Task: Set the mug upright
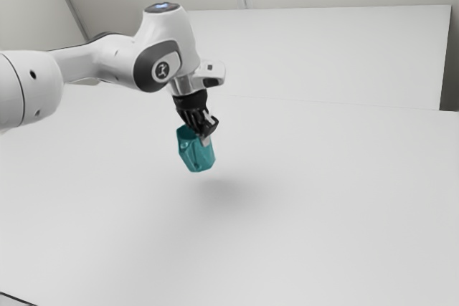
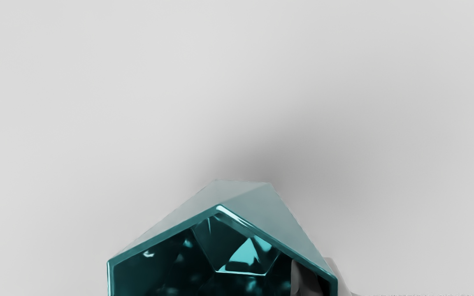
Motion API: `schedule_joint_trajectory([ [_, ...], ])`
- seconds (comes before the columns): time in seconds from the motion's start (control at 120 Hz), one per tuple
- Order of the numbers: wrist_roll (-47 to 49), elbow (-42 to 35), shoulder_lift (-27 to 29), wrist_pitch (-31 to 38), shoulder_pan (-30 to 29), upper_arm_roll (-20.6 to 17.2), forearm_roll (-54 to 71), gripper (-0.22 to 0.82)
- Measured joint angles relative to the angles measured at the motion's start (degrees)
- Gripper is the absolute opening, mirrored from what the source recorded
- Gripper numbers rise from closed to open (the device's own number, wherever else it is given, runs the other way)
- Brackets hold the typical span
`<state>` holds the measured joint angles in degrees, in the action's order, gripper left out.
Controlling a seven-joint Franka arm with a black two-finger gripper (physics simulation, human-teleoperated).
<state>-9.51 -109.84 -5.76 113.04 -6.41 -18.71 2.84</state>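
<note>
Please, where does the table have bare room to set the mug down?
Two patches of table: from the mug and its shadow toward the exterior view's right, and from the shadow toward the exterior camera. Crowded: around the mug, with the gripper at its rim, arm above.

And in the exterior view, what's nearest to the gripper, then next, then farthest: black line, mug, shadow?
1. Mug: right at the gripper, held by its wall.
2. Shadow: on the table, below the mug.
3. Black line: bottom corner, exterior view's left.
</note>
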Motion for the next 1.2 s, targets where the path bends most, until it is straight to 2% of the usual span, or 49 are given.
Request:
schedule_joint_trajectory([
  [0.208, 5.3, -4.0, 0.6, 1.6, -0.8, 0.0, 1.6, -0.18],
  [0.383, 8.4, -6.1, 0.3, 6.0, -1.1, 0.0, 1.9, -0.18],
  [0.625, 11.5, -6.5, -1.1, 11.5, -1.6, 0.0, 3.0, -0.18],
  [1.133, 15.2, -7.5, -4.6, 17.4, -1.5, 0.0, 3.3, -0.18],
  [1.2, 15.4, -7.5, -4.8, 17.6, -1.5, 0.0, 3.8, -0.1],
])
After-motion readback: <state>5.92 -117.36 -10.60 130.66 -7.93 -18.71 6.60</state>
